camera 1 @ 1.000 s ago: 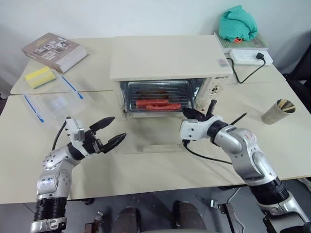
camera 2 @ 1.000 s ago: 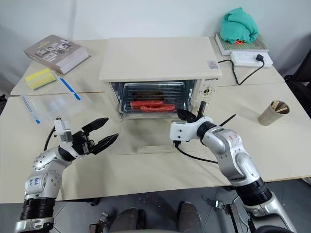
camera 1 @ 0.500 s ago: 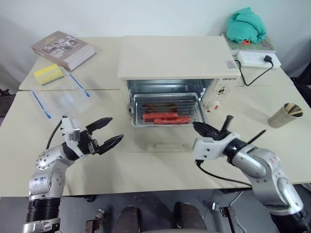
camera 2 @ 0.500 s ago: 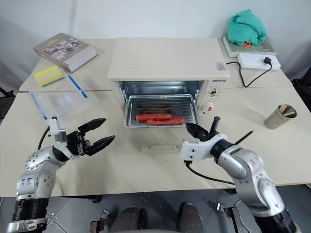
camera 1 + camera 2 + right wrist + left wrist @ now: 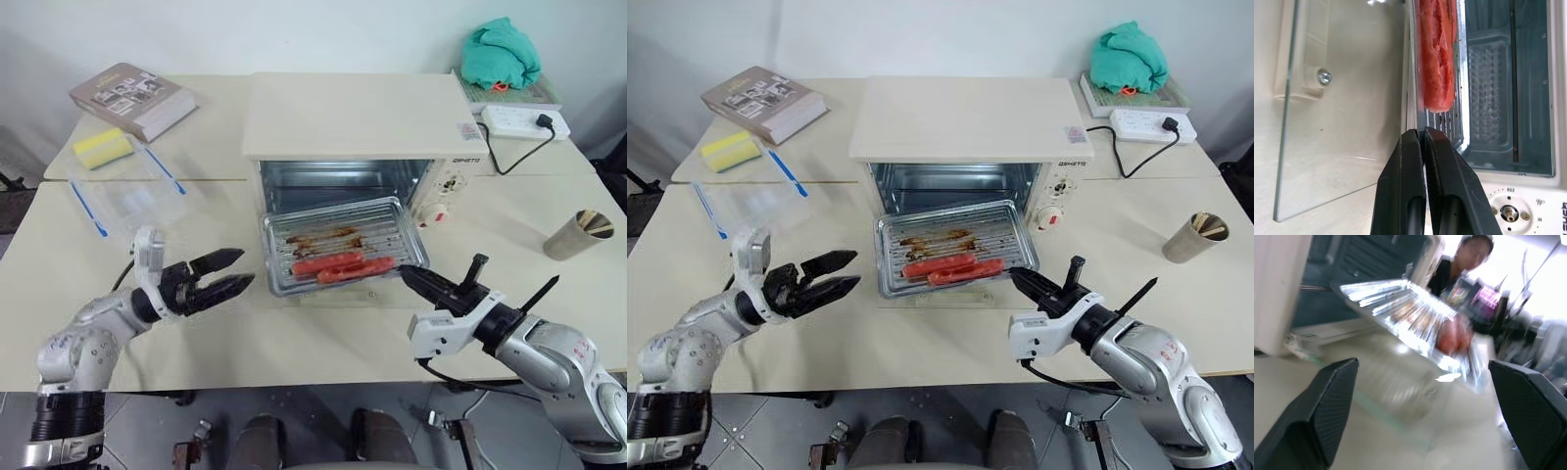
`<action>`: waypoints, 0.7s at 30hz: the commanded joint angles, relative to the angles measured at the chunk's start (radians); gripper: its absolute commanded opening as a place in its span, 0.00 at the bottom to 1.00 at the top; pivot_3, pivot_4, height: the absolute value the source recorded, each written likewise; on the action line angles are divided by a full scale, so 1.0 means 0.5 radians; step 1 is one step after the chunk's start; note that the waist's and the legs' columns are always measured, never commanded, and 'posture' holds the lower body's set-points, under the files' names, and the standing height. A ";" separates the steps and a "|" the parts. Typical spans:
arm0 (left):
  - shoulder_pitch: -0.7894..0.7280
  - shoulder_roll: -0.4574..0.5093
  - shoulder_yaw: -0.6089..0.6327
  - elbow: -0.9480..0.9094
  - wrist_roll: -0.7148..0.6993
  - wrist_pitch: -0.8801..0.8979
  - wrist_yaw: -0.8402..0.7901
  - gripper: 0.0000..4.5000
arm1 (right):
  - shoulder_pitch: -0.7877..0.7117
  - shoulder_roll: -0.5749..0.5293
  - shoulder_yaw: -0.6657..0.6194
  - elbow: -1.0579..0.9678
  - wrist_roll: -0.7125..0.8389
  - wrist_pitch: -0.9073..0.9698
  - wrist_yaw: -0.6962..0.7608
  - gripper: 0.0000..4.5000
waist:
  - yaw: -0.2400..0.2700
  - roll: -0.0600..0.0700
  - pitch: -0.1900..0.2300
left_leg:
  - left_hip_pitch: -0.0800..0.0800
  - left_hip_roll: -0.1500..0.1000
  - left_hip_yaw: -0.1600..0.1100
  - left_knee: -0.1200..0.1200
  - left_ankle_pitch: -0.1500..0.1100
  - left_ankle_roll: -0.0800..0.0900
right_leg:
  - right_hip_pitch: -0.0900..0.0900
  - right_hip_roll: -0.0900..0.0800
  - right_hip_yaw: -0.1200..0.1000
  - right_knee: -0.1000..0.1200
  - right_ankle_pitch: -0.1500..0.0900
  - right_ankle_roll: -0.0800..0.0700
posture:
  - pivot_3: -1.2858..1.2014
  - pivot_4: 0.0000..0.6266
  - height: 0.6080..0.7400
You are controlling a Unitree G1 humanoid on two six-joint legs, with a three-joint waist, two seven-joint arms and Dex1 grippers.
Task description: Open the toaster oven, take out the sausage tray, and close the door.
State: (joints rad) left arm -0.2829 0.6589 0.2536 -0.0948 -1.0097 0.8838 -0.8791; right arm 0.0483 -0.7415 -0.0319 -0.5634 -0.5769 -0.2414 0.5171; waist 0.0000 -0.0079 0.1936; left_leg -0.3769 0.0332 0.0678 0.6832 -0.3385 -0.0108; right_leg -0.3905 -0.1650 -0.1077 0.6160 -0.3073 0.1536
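The cream-white toaster oven (image 5: pixel 362 113) stands open at the middle of the table. Its glass door (image 5: pixel 1342 98) lies flat in front of it. The silver sausage tray (image 5: pixel 892 272) sticks most of the way out over the door, with two red sausages (image 5: pixel 343 264) near its front edge. My right gripper (image 5: pixel 407 275) is shut on the tray's front right rim, and its black fingers (image 5: pixel 1410 166) pinch the thin metal edge. My left gripper (image 5: pixel 243 268) is open, level with the tray's left side and a short gap away from it.
At the back left lie a book (image 5: pixel 132 100), a yellow sponge (image 5: pixel 101 149) and a clear plastic bag with blue strips (image 5: pixel 127 196). A metal cup (image 5: pixel 578 233) stands at the right. A power strip (image 5: pixel 511 120) and green cloth (image 5: pixel 500 54) sit behind. A person (image 5: pixel 1469 254) is off to the right of the table.
My right gripper has drawn back toward me with the tray, which has slid out of the oven over the door. My left gripper has rolled.
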 commanded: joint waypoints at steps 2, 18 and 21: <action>-0.146 -0.001 0.043 -0.032 -0.320 0.506 0.366 1.00 | -0.027 -0.034 -0.047 -0.078 0.092 -0.053 0.032 0.01 | -0.003 0.000 0.000 | 0.002 0.000 0.000 0.000 0.000 0.000 | 0.000 0.000 0.001 0.001 0.000 0.000 | 0.52 0.24 1.00; -0.270 -0.172 0.072 0.261 -1.420 0.982 1.443 0.51 | -0.091 -0.025 0.029 -0.076 0.208 -0.140 0.172 0.00 | -0.002 -0.003 -0.001 | 0.005 0.000 -0.002 0.000 0.001 -0.002 | 0.001 0.000 0.004 0.005 0.000 0.000 | 0.52 0.24 1.00; -0.234 -0.152 0.020 0.263 -1.585 0.918 1.579 0.37 | -0.099 -0.024 0.034 -0.077 0.218 -0.148 0.181 0.00 | -0.001 -0.003 -0.001 | 0.006 0.000 -0.002 0.000 0.001 -0.002 | 0.001 0.000 0.004 0.006 0.000 0.000 | 0.52 0.24 1.00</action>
State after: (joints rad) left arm -0.4123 0.5701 0.2699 0.0477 -1.7341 1.3593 -0.1171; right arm 0.0089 -0.7500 -0.0053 -0.5634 -0.4896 -0.3048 0.6105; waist -0.0006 -0.0092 0.1933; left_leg -0.3738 0.0330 0.0668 0.6833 -0.3379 -0.0118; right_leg -0.3899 -0.1651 -0.1056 0.6188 -0.3074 0.1535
